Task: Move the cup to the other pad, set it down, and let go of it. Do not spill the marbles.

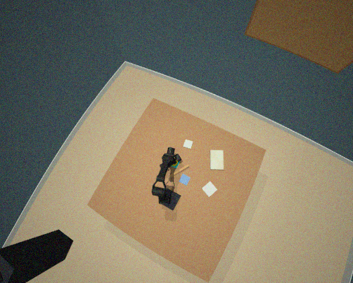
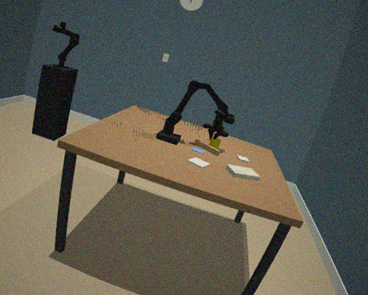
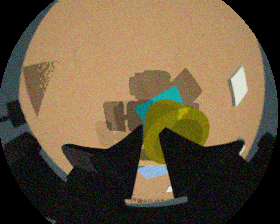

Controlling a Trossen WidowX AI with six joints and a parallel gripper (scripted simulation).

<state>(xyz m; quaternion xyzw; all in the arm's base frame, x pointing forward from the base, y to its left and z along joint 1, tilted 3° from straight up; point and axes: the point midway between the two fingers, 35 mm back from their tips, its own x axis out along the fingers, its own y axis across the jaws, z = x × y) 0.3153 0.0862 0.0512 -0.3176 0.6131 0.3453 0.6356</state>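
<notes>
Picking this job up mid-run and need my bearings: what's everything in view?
brown wooden table: one, mid-room
yellow cup: one, between the tool's fingers, by the teal pad
teal square pad: one, partly behind the cup
light blue square pad: one, near the arm's base
white flat squares: two, apart on the table
white slab: one, between them
wooden stick: one, beside the cup
black pedestal: one, carrying a second arm, on the floor
black arm: one
tool: one, black, open around the cup
</notes>
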